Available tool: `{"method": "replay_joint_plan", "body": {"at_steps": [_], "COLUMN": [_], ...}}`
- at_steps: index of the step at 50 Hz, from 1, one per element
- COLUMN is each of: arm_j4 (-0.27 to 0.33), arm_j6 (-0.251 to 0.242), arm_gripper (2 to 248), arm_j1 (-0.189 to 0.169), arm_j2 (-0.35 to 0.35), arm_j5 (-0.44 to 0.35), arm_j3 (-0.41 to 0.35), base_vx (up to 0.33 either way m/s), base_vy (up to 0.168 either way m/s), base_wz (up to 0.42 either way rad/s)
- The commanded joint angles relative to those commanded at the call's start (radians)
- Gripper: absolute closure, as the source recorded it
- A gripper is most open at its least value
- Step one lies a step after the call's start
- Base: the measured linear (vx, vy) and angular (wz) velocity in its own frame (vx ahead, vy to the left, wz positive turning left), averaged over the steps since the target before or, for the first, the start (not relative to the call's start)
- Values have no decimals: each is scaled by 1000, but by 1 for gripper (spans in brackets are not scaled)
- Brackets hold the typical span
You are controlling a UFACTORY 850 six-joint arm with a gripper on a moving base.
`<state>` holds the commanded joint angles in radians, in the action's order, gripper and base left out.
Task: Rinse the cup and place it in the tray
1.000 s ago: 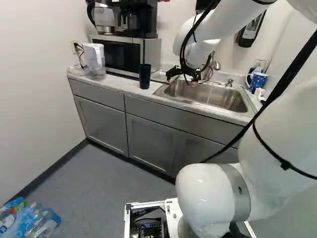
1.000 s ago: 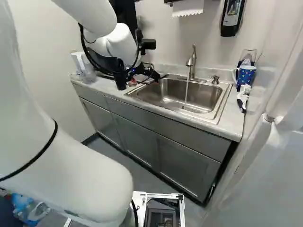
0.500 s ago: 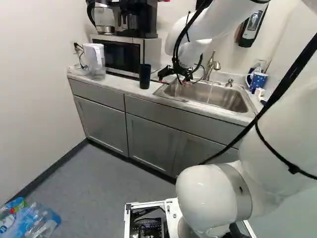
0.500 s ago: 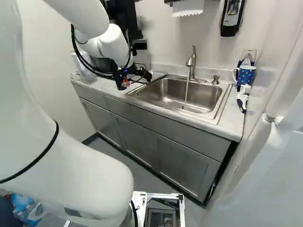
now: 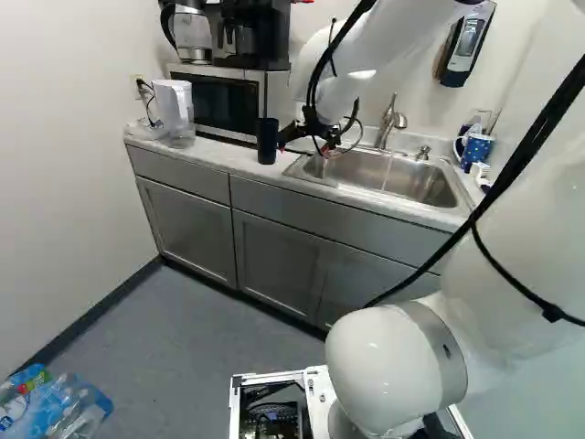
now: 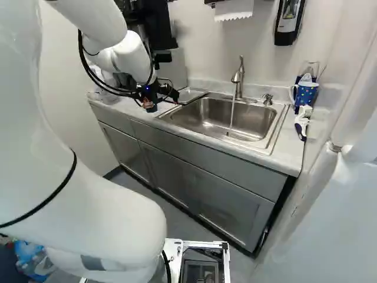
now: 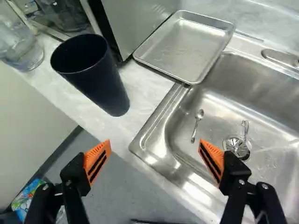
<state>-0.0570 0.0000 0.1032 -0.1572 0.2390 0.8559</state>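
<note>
Pincer point(image 5: 303, 148) wide apart, orange pads point(image 7: 97, 161) facing each other with nothing gripped; I had it above the front edge of the countertop point(image 7: 140, 88), by the sink's near corner. Task's cup point(image 7: 105, 81), dark and tall, stood upright on the countertop ahead of my finger farther from the sink, touching neither finger.

Ahead of my other finger lay the sink point(image 7: 210, 100). In its basin I noted a spoon point(image 7: 196, 125) and, by the drain point(image 7: 237, 146), a second metal utensil point(image 7: 245, 128). Farther ahead, past the cup, was a shallow metal tray point(image 7: 187, 44), one corner over the sink's rim, close beside the microwave point(image 5: 228, 101). Beyond the basin from me, the faucet point(image 6: 238, 76) sent a thin stream of water point(image 6: 232, 115) down into it.

Past the cup, away from the sink, I saw a clear pitcher point(image 5: 174, 105) with a white top. Higher than my pincer, a kettle point(image 5: 192, 38) and a coffee maker point(image 5: 260, 41) sat on the microwave. Well off, on the sink's far side, were a blue dotted mug point(image 6: 306, 95) and a brush point(image 6: 303, 121). Plastic bottles point(image 5: 55, 407) lay far below my pincer, on the floor point(image 5: 196, 320).
</note>
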Motion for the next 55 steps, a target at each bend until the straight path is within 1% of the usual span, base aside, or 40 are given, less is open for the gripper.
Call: {"method": "replay_joint_plan", "body": {"at_steps": [21, 37, 44, 49, 55], "arm_j4": [0, 0, 0, 0, 0], "arm_j6": [0, 0, 0, 0, 0], "arm_gripper": [3, 3, 3, 3, 3], "arm_j1": [71, 118, 132, 132, 131], "arm_j2": [42, 101, 134, 151, 153], "arm_j5": [0, 0, 0, 0, 0], "arm_j3": [39, 95, 128, 145, 147], "base_vx": [0, 0, 0, 0, 0], "base_vy": [0, 0, 0, 0, 0], "base_wz": [0, 0, 0, 0, 0]}}
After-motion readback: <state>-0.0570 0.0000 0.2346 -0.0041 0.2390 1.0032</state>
